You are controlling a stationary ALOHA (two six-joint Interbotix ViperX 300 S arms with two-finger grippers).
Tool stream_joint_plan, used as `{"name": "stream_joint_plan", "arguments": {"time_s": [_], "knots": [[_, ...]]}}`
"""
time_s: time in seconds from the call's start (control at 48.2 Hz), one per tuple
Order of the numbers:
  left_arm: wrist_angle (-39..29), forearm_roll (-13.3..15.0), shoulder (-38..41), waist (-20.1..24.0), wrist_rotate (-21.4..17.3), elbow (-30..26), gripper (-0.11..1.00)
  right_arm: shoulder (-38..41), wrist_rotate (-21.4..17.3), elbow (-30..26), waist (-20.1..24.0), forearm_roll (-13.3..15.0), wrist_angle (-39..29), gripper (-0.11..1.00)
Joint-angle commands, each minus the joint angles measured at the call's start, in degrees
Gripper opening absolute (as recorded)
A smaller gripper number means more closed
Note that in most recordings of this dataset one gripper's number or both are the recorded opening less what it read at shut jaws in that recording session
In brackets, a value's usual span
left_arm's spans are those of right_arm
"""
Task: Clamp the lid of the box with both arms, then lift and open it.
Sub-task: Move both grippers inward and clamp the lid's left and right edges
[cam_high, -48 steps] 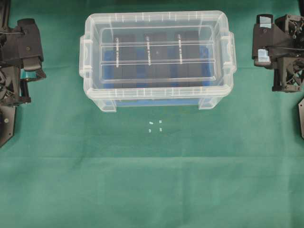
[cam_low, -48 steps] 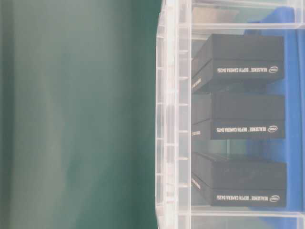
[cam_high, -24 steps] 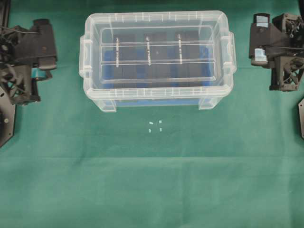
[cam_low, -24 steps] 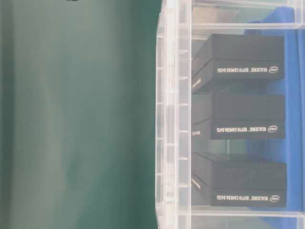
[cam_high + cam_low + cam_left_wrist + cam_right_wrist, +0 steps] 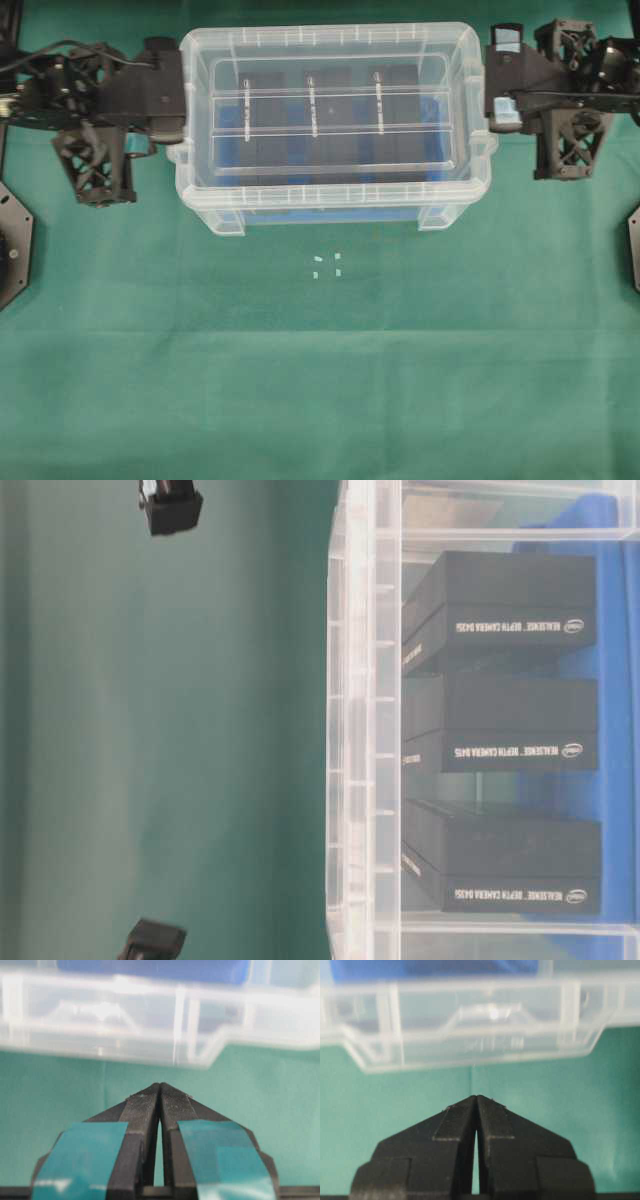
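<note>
Overhead exterior view: the clear box (image 5: 332,205) sits on the green cloth (image 5: 320,380) with its lid (image 5: 330,110) seated on top, three black blocks (image 5: 330,115) and blue liner (image 5: 435,112) showing through. The left gripper (image 5: 159,1091) and right gripper (image 5: 476,1100) flank its short ends, near the handle lugs. Both wrist views show the jaws pressed together, holding nothing.
</note>
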State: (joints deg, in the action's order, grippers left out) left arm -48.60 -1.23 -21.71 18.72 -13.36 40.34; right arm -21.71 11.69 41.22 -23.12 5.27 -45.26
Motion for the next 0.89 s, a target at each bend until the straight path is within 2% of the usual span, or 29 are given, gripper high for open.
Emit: {"name": "stream_joint_plan", "arguments": {"time_s": [0.0,0.249,0.871], "knots": [[1.1,-0.2,1.0,0.2,-0.4,-2.2,0.01,0.7,0.1,-2.4,0.2,0.1,0.6,0.00],[2.6,0.0,4.8,0.2,-2.4,-4.4,0.01,3.7,0.7,-4.7,1.2,0.1,1.1,0.00],[3.0,0.1,4.3,0.2,-2.1,-4.2,0.01,3.6,0.6,-5.5,1.8,-0.3,2.0,0.00]]}}
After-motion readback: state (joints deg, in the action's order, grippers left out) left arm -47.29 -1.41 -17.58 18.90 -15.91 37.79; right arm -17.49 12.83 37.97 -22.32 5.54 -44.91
